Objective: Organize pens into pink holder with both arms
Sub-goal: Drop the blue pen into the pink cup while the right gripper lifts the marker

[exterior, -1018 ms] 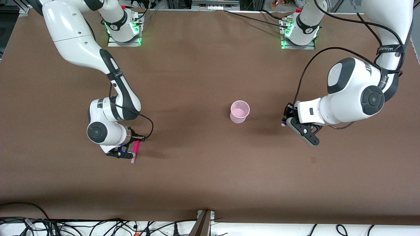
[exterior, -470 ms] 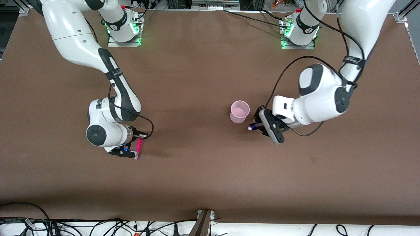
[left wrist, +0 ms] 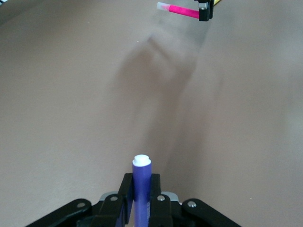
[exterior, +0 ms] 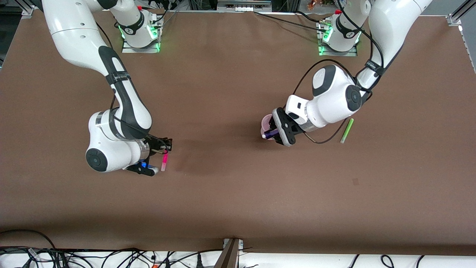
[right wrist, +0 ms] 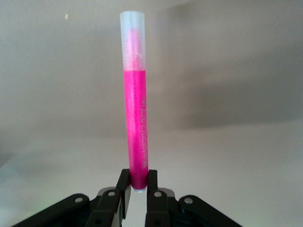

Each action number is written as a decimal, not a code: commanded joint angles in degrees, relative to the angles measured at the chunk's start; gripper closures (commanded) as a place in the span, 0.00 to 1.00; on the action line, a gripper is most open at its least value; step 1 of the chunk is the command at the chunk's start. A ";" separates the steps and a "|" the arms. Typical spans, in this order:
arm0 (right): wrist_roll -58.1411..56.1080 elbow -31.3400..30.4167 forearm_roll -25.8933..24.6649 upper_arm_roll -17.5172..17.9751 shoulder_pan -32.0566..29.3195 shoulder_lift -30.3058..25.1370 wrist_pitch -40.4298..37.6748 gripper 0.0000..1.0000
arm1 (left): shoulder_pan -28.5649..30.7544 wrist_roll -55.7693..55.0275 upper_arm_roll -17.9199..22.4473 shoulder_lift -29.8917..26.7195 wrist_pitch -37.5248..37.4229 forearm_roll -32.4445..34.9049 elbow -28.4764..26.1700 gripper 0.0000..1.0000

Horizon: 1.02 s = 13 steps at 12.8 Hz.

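Note:
My left gripper [exterior: 276, 132] is shut on the dark purple pen [exterior: 271, 133] and holds it over the rim of the pink holder [exterior: 266, 121], which it partly hides. In the left wrist view the purple pen [left wrist: 141, 174] stands between the shut fingers of my left gripper [left wrist: 141, 191]; the holder is out of that view. My right gripper [exterior: 160, 160] is shut on the magenta pen [exterior: 164, 162] well above the table toward the right arm's end. The right wrist view shows my right gripper [right wrist: 138, 182] pinching the magenta pen [right wrist: 136, 127] at its end. The light green pen [exterior: 346, 131] lies on the table beside the left arm. The yellow pen is hidden.
The brown table [exterior: 230, 193] is bare between the two grippers and toward the front camera. Cables trail from both wrists. The arm bases [exterior: 139, 33] stand along the table's edge farthest from the front camera.
My left arm has swung with the purple pen from the left arm's end to over the pink holder, uncovering the green pen. My right gripper has lifted the magenta pen.

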 commanded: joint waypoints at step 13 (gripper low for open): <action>25.11 9.34 16.31 2.57 -0.04 -1.17 -13.39 1.00 | 1.20 0.22 -4.38 -1.37 4.12 -1.87 -4.36 0.00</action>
